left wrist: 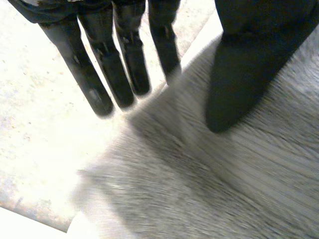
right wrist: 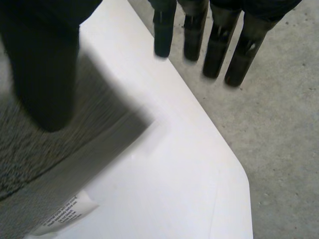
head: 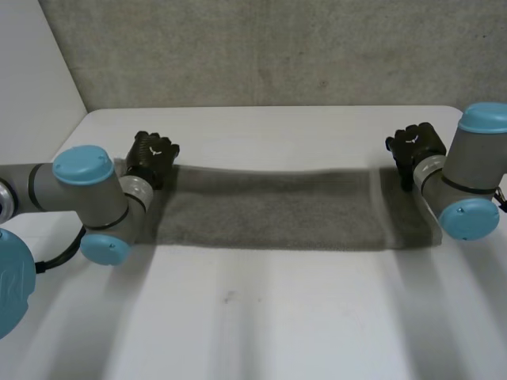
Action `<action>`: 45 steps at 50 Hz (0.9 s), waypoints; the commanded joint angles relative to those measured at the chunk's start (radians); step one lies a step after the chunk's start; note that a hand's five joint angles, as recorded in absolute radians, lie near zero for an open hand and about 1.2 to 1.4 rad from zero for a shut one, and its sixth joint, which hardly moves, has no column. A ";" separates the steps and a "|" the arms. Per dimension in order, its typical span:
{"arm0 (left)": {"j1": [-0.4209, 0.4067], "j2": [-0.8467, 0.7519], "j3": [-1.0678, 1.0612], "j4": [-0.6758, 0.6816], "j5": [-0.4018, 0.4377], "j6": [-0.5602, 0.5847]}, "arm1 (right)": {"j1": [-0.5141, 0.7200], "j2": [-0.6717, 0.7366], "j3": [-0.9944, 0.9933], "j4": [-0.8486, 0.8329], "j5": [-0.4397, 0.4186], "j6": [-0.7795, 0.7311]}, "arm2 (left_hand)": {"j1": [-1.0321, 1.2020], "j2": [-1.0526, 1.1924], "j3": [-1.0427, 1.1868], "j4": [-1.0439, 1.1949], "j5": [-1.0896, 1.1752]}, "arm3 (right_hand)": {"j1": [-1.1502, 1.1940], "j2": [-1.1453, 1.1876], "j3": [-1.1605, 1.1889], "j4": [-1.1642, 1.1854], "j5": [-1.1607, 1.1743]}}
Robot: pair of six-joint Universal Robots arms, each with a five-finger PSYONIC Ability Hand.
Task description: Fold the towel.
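Note:
A grey towel (head: 269, 210) lies as a long folded strip across the white table (head: 261, 317), stretched between my two hands. My left hand (head: 153, 154) is at the towel's far left corner. In the left wrist view its fingers (left wrist: 124, 64) are straight and off the cloth, while the thumb hovers over the towel (left wrist: 224, 174), apart from the fingers, so the hand is open. My right hand (head: 415, 145) is at the far right corner. Its fingers (right wrist: 217, 45) are straight and spread from the thumb above the towel (right wrist: 30, 144), open too. A white label (right wrist: 65, 216) shows at the towel's edge.
A grey concrete wall (head: 261, 47) stands behind the table's far edge. The table's rounded right corner (right wrist: 234, 164) is near my right hand, with the grey floor (right wrist: 284, 124) beyond it. Both arms rest low at the towel's ends.

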 commanded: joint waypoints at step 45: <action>0.054 0.651 -0.675 -0.201 0.005 -0.552 | -0.256 -0.334 0.703 -0.117 -0.317 0.113 | -0.506 -0.554 -0.562 -0.556 -0.560 | 0.509 0.446 0.445 0.429 0.421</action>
